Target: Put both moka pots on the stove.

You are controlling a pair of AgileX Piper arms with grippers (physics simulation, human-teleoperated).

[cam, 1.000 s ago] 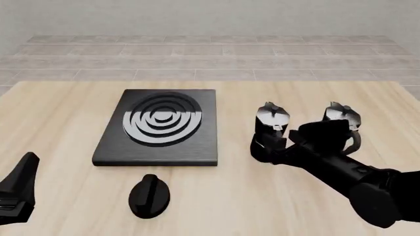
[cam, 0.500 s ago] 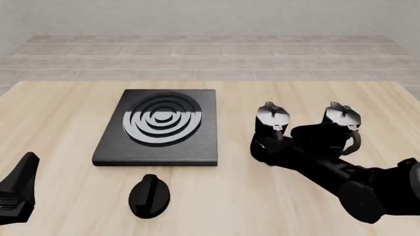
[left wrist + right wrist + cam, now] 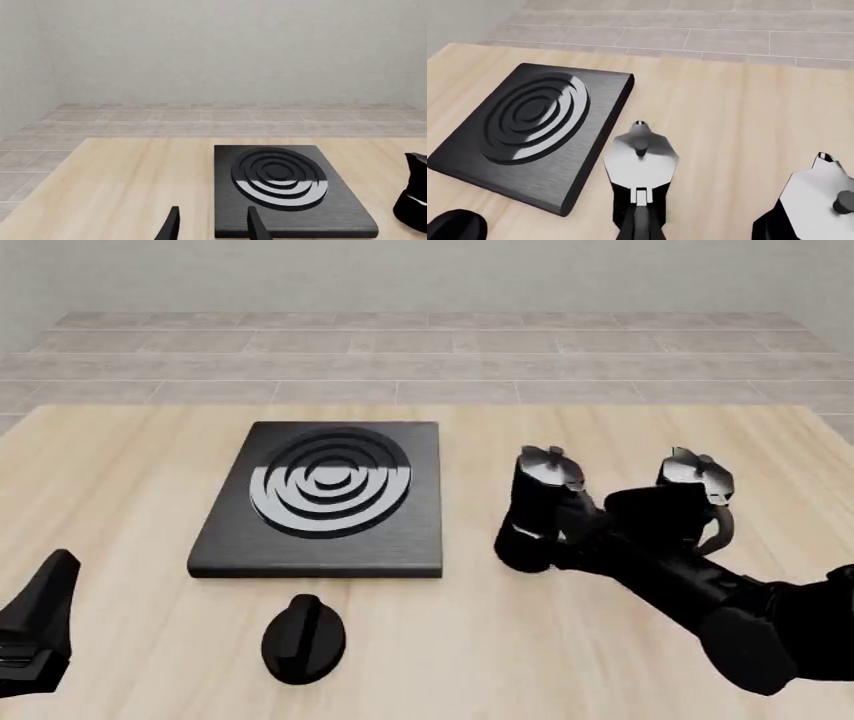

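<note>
— Now, entry for this moment: where are your hands?

— Right hand (image 3: 571,532) is reached out over the counter (image 3: 134,460), up against the nearer moka pot (image 3: 537,502). Black on black in the front view, but the fingers show at the bottom of the right wrist view, pinching the pot by its handle. The pot's silvery lid (image 3: 641,152) sits straight ahead of the hand, with its handle (image 3: 639,197) turned back toward me. The pot seems to lean slightly; not certain.

— And the second pot?

— The second moka pot (image 3: 694,480) stands just to the right of my right hand, near the first pot but apart from it. It is partly hidden behind my arm.

— Stove?

— The stove (image 3: 327,498) lies flat on the counter to the left of my right hand, beyond the first pot, with nothing on its ring burner (image 3: 534,115). Neither pot is on it yet. A low black oval knob (image 3: 304,637) lies on the counter nearer me than the stove.

— Left hand?

— Left hand (image 3: 212,227) is low and back, well apart from both pots. Its fingers (image 3: 172,226) are spread with nothing between them, and the stove is ahead and slightly right of it.
</note>
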